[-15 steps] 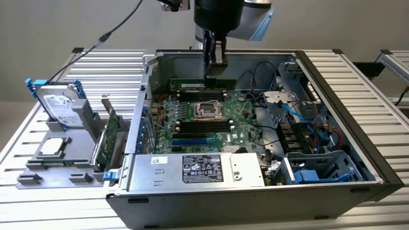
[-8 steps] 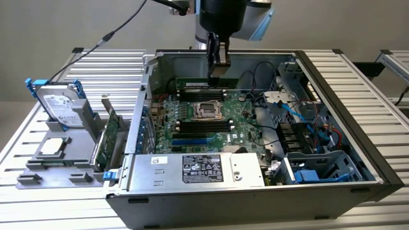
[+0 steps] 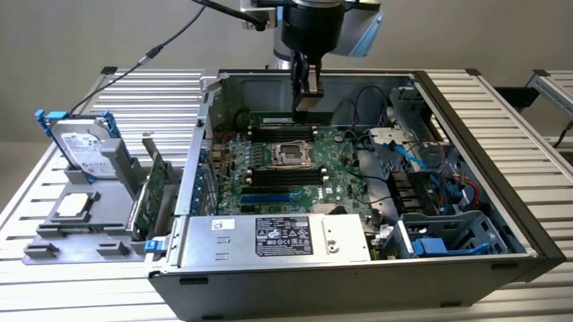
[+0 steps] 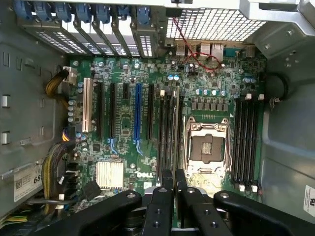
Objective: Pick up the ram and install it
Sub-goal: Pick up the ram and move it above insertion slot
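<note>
Obs., standing by the rig: the arm reaches down into the open computer case [image 3: 430, 87], which lies on the slatted metal worktop [image 3: 134, 87].

End effector [image 3: 307, 100] [image 4: 174, 174]: fingers [image 4: 167, 182] drawn close together and clamped on the ram [image 3: 286, 119] [image 4: 176, 128]. The stick is pinched at its upper long edge, near mid-length, and hangs level below the fingertips.

Ram position: in the exterior view it is a narrow green strip with a pale label, directly under the fingertips and over the far part of the motherboard [image 3: 345, 174]. In the wrist view it is edge-on, a thin line running out from between the fingertips. That line lies along the black memory slots [image 4: 165, 128] between the CPU socket [image 4: 205, 147] and the expansion slots [image 4: 138, 110], closest to the socket side. Ram and slots run parallel. I cannot tell whether the lower edge is touching a slot or just above it.

Elsewhere: a grey holder [image 3: 54, 235] on the exterior view's left carries a hard drive [image 3: 85, 144] and an upright expansion card [image 3: 154, 191], both well apart from the end effector. The power supply [image 3: 278, 235] sits at the near side of the case.
</note>
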{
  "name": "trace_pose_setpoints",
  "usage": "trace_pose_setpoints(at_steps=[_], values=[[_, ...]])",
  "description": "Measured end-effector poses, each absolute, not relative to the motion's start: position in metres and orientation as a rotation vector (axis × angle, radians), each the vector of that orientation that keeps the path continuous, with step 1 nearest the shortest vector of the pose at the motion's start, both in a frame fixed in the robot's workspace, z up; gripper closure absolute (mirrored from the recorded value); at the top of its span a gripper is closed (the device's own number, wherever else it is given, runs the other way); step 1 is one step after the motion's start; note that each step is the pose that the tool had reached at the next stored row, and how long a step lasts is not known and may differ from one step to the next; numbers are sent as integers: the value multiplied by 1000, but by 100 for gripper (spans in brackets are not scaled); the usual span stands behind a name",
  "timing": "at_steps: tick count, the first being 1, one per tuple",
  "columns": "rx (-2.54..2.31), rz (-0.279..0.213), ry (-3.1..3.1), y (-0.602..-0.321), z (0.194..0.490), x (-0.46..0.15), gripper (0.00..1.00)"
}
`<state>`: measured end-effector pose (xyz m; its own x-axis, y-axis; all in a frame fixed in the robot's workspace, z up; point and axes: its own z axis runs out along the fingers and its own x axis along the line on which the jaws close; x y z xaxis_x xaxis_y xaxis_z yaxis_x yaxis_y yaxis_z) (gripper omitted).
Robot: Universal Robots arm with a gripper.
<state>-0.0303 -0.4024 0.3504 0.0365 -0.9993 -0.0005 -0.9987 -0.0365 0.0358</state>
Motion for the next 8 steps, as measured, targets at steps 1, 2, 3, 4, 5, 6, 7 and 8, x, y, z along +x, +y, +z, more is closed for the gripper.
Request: trace_pose_setpoints(at_steps=[1,2,3,4,5,6,7,8], values=[[2244,-39,-2161,-402,349,-30,86],[2244,-38,-2160,-401,347,-30,86],[2245,-37,-2159,-401,345,-30,86],[2246,-36,-2157,-400,343,-29,86],[2247,-35,-2155,-400,341,-29,86],[2248,-35,-2153,-400,340,-29,86],[2249,-34,-2151,-400,338,-28,86],[2250,-33,-2150,-399,336,-28,86]])
